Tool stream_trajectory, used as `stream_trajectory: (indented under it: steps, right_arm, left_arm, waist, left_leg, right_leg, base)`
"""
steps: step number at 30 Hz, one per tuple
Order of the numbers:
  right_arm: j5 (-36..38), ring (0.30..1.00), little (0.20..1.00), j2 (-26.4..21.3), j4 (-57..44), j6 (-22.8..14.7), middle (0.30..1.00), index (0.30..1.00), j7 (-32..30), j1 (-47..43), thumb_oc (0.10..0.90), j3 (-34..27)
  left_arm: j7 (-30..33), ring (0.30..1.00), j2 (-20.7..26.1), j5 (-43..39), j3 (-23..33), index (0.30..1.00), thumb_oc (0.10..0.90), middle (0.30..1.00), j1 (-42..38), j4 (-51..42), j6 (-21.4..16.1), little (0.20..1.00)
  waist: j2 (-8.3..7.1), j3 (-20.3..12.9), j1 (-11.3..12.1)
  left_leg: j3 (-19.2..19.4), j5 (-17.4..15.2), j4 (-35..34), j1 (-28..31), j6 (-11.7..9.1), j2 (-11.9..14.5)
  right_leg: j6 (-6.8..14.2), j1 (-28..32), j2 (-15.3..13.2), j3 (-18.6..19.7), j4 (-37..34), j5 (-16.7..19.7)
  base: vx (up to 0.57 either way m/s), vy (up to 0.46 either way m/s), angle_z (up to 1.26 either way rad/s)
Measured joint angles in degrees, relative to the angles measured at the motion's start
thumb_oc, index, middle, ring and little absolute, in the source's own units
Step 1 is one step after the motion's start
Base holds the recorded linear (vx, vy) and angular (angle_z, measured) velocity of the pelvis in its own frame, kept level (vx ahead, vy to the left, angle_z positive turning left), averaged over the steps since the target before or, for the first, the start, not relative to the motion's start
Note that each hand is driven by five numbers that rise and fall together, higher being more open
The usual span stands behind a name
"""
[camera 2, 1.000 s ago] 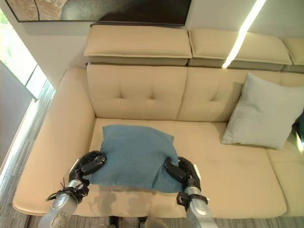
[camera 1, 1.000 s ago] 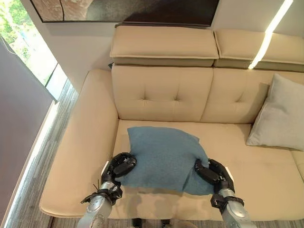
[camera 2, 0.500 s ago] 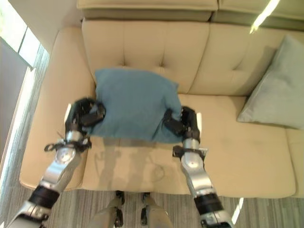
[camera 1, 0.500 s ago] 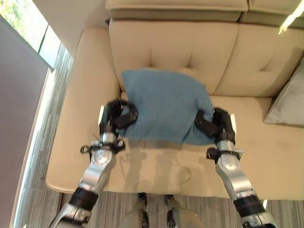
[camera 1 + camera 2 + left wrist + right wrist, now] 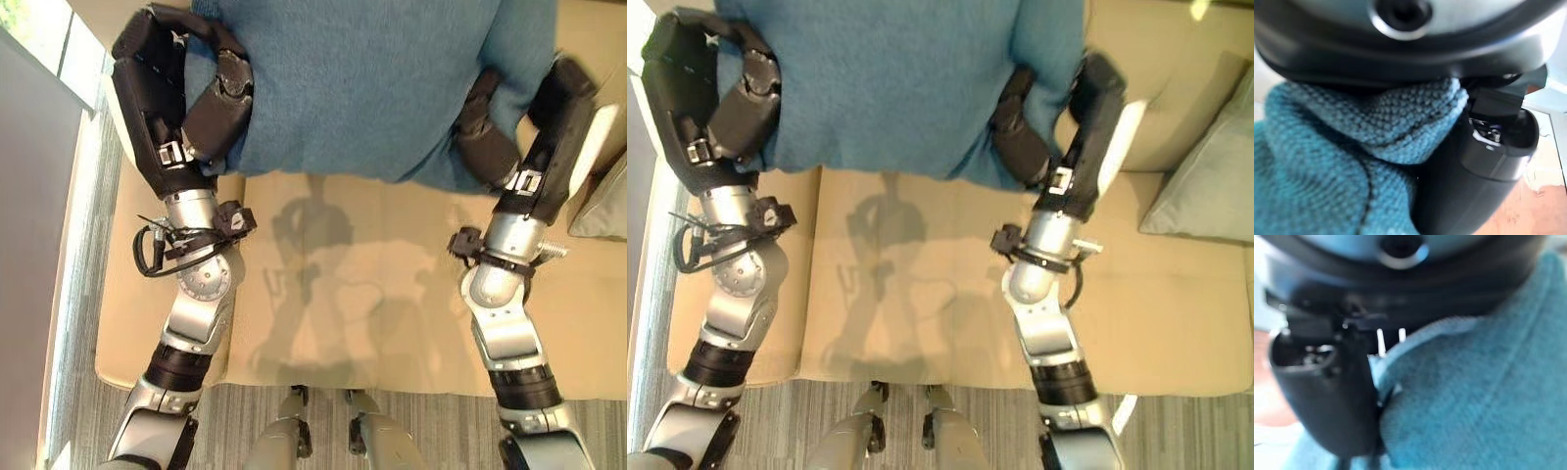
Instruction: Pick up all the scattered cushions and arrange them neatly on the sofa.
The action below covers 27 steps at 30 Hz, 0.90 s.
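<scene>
- Right hand point(image 5: 1400, 274) sits right up against the lens, its dark bulk spanning one whole edge.
- The thumb point(image 5: 1327, 396) juts out from that bulk, dark and rounded, pressed into the fabric.
- Blue cushion point(image 5: 1479, 401) fills the space past it, knit weave close and soft.
- A corner fold of the cushion is tucked in between the thumb and the palm: it's pinched there.
- Pale and reddish patches show beyond the thumb; too blurred to identify.
</scene>
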Motion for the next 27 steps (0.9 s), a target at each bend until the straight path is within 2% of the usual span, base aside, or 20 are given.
stream_trajectory:
  steps: [1,2,3,4,7,9,10,11,12,13,14,17,19,22,25,27]
  right_arm:
    - [-2.2,0.3,0.3,-2.7,12.1,1.3,0.3,0.3,-2.7,-10.4,0.4,4.3]
    - [-2.3,0.3,0.3,-4.7,19.1,3.3,0.3,0.3,-3.3,-17.8,0.4,8.2]
    - [-3.0,0.3,0.3,-5.4,23.5,4.8,0.3,0.3,-3.6,-21.6,0.4,10.4]
    - [-3.3,0.3,0.3,-5.1,30.6,7.0,0.3,0.3,-3.8,-26.9,0.4,14.7]
    - [-3.1,0.3,0.3,-2.0,37.8,9.0,0.3,0.3,-5.6,-27.9,0.4,16.5]
    - [-1.0,0.3,0.3,-1.0,44.8,10.0,0.3,0.3,-5.6,-28.8,0.4,18.3]
    - [0.9,0.3,0.3,-1.3,45.9,10.1,0.3,0.3,-4.9,-29.0,0.4,18.9]
    - [1.7,0.354,0.354,-1.3,46.6,10.0,0.354,0.354,-4.7,-29.2,0.436,19.2]
    - [2.4,0.568,0.568,-1.4,46.7,10.1,0.568,0.568,-4.3,-29.2,0.579,19.5]
    - [3.8,0.613,0.613,-1.4,46.7,10.1,0.613,0.613,-3.3,-29.1,0.609,19.9]
    - [7.0,0.9,0.9,-1.4,47.0,10.0,0.9,0.9,-1.0,-29.1,0.8,20.9]
    - [10.4,0.9,0.9,-1.3,48.8,10.1,0.9,0.9,2.5,-28.0,0.8,21.7]
    - [10.8,0.9,0.9,-1.4,48.5,10.1,0.9,0.9,4.1,-25.4,0.8,21.6]
    - [10.9,0.9,0.9,-1.6,48.2,10.1,0.9,0.9,5.1,-23.4,0.8,21.6]
    - [10.7,0.9,0.9,-1.6,45.2,8.9,0.9,0.9,5.9,-19.8,0.8,18.5]
    - [10.6,0.9,0.9,-1.7,44.5,8.9,0.9,0.9,6.4,-19.0,0.8,16.9]
  left_arm:
    - [1.1,0.3,1.3,-0.3,-3.4,0.3,0.4,0.3,-7.3,15.3,1.8,0.3]
    - [1.2,0.3,2.0,-1.6,-6.0,0.3,0.4,0.3,-12.4,24.1,3.6,0.3]
    - [1.1,0.3,2.1,-3.5,-7.8,0.3,0.4,0.3,-15.6,29.9,4.3,0.3]
    - [0.1,0.3,2.4,-6.6,-12.0,0.3,0.4,0.3,-21.4,39.1,6.5,0.3]
    - [-4.2,0.3,2.7,-9.2,-17.0,0.3,0.4,0.3,-28.3,49.0,8.7,0.3]
    - [-7.6,0.3,5.3,-9.1,-20.9,0.3,0.4,0.3,-33.1,53.4,9.9,0.3]
    - [-8.6,0.564,7.4,-9.0,-21.2,0.564,0.576,0.564,-34.0,51.9,9.9,0.564]
    - [-8.9,0.764,7.7,-9.1,-21.0,0.764,0.709,0.764,-34.1,51.9,9.6,0.764]
    - [-9.2,0.9,7.7,-9.2,-20.6,0.9,0.8,0.9,-34.1,52.0,9.7,0.9]
    - [-9.5,0.9,7.9,-9.3,-20.7,0.9,0.8,0.9,-33.9,52.0,9.7,0.9]
    - [-9.7,0.9,8.3,-10.4,-20.6,0.9,0.8,0.9,-33.4,52.1,9.8,0.9]
    - [-11.0,0.9,8.3,-11.5,-20.5,0.9,0.8,0.9,-31.6,52.2,9.8,0.9]
    - [-12.1,0.9,8.1,-12.7,-16.8,0.9,0.8,0.9,-26.5,48.8,9.6,0.9]
    - [-13.2,0.9,7.8,-13.9,-15.6,0.9,0.8,0.9,-22.2,47.1,9.5,0.9]
    - [-14.3,0.9,7.1,-13.9,-13.3,0.9,0.8,0.9,-16.2,43.3,9.2,0.9]
    - [-14.6,0.9,6.6,-14.5,-12.3,0.9,0.8,0.9,-14.2,42.3,9.2,0.9]
  waist:
    - [-0.03,0.0,0.0]
    - [-0.03,0.0,-0.1]
    - [-0.03,0.0,0.0]
    - [-0.04,0.0,0.1]
    - [-0.08,0.2,0.0]
    - [-0.05,0.2,-0.1]
    - [0.03,0.3,0.0]
    - [0.06,0.3,0.1]
    - [0.08,0.3,0.2]
    - [0.1,0.4,0.3]
    - [0.14,0.6,0.3]
    - [0.11,0.8,0.3]
    - [0.18,1.3,0.3]
    - [0.29,1.9,0.2]
    - [0.31,2.0,0.3]
    - [0.34,2.0,0.3]
  left_leg:
    - [0.0,0.4,0.0,-1.3,-0.2,0.1]
    - [-0.1,1.1,0.0,-3.4,-0.7,0.2]
    - [-0.2,1.6,0.0,-4.8,-0.7,0.2]
    - [-0.2,2.2,0.0,-6.6,-0.3,0.2]
    - [-0.8,2.5,0.0,-8.0,-0.5,0.2]
    - [-1.1,2.5,0.0,-8.6,-0.5,0.1]
    - [-1.2,2.5,0.0,-9.8,-0.5,0.2]
    - [-1.3,2.7,0.0,-10.1,-0.6,0.2]
    - [-1.4,2.7,0.0,-10.4,-0.7,0.1]
    - [-1.4,2.7,0.0,-10.8,-0.7,0.2]
    - [-1.5,2.7,0.0,-11.4,-0.7,0.1]
    - [-1.6,2.7,0.0,-11.8,-0.7,0.1]
    - [-1.6,2.7,0.0,-11.6,-0.7,0.2]
    - [-1.7,3.0,0.0,-11.4,-1.1,0.2]
    - [-2.0,3.2,0.0,-11.4,-0.8,0.2]
    - [-2.5,3.4,0.0,-11.3,-0.8,0.5]
  right_leg:
    - [0.0,-1.4,0.0,0.0,0.0,0.5]
    - [0.4,-3.5,0.1,-0.1,0.0,1.1]
    - [0.2,-4.7,0.1,-0.1,0.0,1.4]
    - [-0.1,-6.4,0.2,-0.3,0.0,1.7]
    - [-0.1,-7.8,0.2,-0.4,0.0,1.7]
    - [-0.1,-8.6,0.0,-0.2,0.0,1.7]
    - [-0.1,-9.8,0.0,-0.2,0.0,1.7]
    - [-0.1,-10.1,0.0,-0.2,0.0,1.7]
    - [-0.1,-10.3,0.0,-0.2,0.0,1.7]
    - [-0.1,-10.7,0.0,-0.2,0.0,1.7]
    - [-0.1,-11.3,0.0,-0.2,0.0,1.7]
    - [-0.1,-11.5,0.0,-0.4,0.0,1.7]
    - [-0.1,-11.5,0.0,-0.4,0.6,1.7]
    - [-0.1,-11.5,-0.1,-0.4,1.1,1.7]
    - [-0.1,-11.5,-0.1,-0.4,1.5,1.6]
    - [0.9,-12.2,-0.1,-0.3,3.3,0.8]
  base:
    - [-0.08,-0.07,0.01]
    - [-0.08,-0.068,0.0]
    - [-0.06,-0.066,0.05]
    - [-0.03,-0.044,0.07]
    - [-0.01,-0.018,0.04]
    - [0.0,-0.018,-0.07]
    - [0.0,0.0,0.0]
    - [0.0,0.0,0.0]
    - [0.0,0.0,0.0]
    - [0.0,0.0,0.0]
    - [0.0,-0.025,0.03]
    - [0.0,-0.028,0.05]
    - [0.0,0.0,0.0]
    - [0.0,-0.005,0.01]
    - [0.01,-0.013,0.04]
    - [0.01,-0.017,0.04]
